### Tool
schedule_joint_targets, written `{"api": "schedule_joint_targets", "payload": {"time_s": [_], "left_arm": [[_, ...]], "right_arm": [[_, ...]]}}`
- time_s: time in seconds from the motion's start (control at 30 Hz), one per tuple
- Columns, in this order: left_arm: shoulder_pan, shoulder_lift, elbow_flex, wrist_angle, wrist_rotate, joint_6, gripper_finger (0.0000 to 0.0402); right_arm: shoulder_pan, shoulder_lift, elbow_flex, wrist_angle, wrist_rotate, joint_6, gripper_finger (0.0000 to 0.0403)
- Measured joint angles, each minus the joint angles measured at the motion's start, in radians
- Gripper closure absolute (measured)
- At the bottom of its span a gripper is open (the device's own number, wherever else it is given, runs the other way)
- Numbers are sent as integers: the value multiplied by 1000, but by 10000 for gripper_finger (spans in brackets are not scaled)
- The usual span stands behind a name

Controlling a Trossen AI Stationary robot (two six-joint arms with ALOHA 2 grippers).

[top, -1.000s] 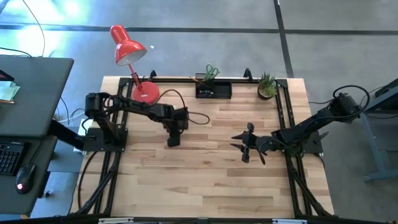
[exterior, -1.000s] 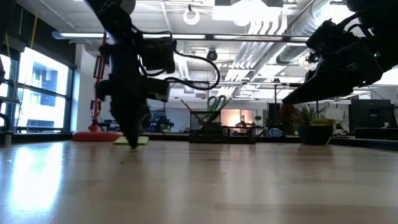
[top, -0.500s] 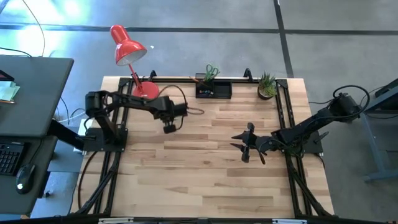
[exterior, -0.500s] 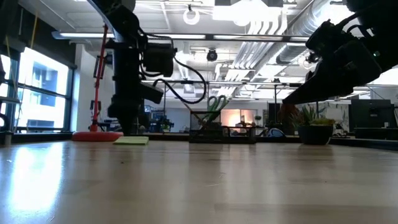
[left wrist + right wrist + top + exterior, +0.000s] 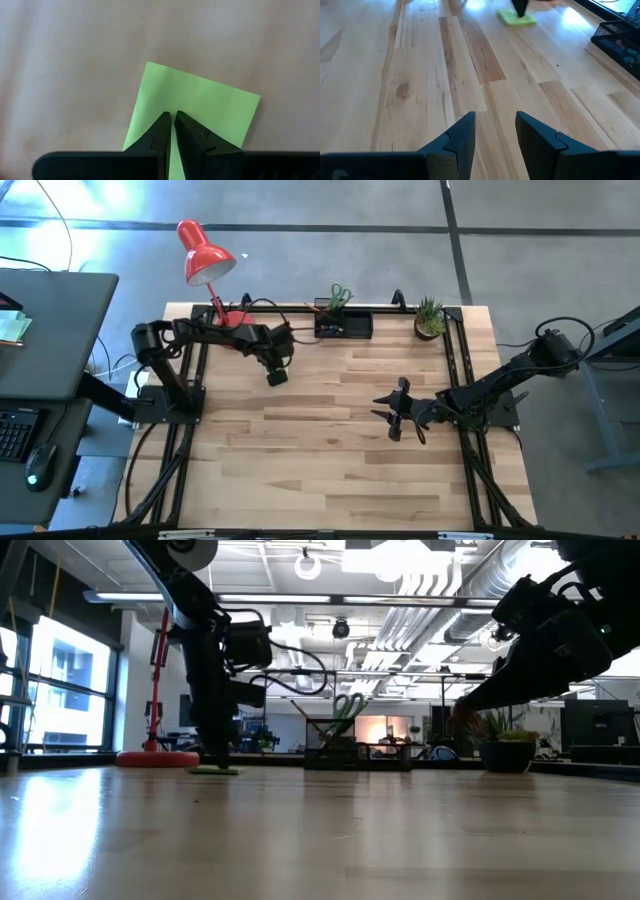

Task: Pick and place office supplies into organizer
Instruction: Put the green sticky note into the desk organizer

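Observation:
A lime-green sticky-note pad point(image 5: 192, 107) lies flat on the wooden table, left of the middle and toward the far edge; it also shows in the right wrist view point(image 5: 517, 19). My left gripper point(image 5: 277, 376) stands shut right over it, pointing almost straight down. The high view hides the pad under the gripper. The black organizer point(image 5: 344, 326) sits at the far edge with green-handled scissors point(image 5: 340, 293) standing in it. My right gripper point(image 5: 380, 409) waits open at the table's right, above bare wood. My left gripper comes at the pad from above with its shut fingertips point(image 5: 172, 122) over the middle of the pad's top face point(image 5: 200, 95). In the low view the tips point(image 5: 213, 755) reach down to the pad. I cannot tell whether they touch it.
A red desk lamp point(image 5: 205, 255) has its base point(image 5: 235, 326) at the far left, close behind my left arm. A small potted plant point(image 5: 430, 318) stands at the far right. Bare wood stretches across the middle and the near half of the table point(image 5: 330, 470).
My left gripper has swung toward the table's far edge, turning a little as it went, and has come over the sticky-note pad. It has stayed shut. The pad lies where it was.

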Motion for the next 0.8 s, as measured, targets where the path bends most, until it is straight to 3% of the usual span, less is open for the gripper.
{"api": "schedule_joint_targets", "payload": {"time_s": [0.27,0.43,0.57,0.7,0.8], "left_arm": [[-194,10,-8,225,294,-45,382],[-352,10,14,365,304,-105,382],[-459,9,79,314,207,-99,382],[-522,1,179,50,24,-66,382],[-528,-2,216,-111,-110,-64,382]], "right_arm": [[0,0,0,2,21,-85,269],[5,0,0,54,-29,-209,269],[5,12,2,163,-99,-254,269],[5,109,65,169,-117,-306,269],[5,253,159,136,-102,-375,269]]}}
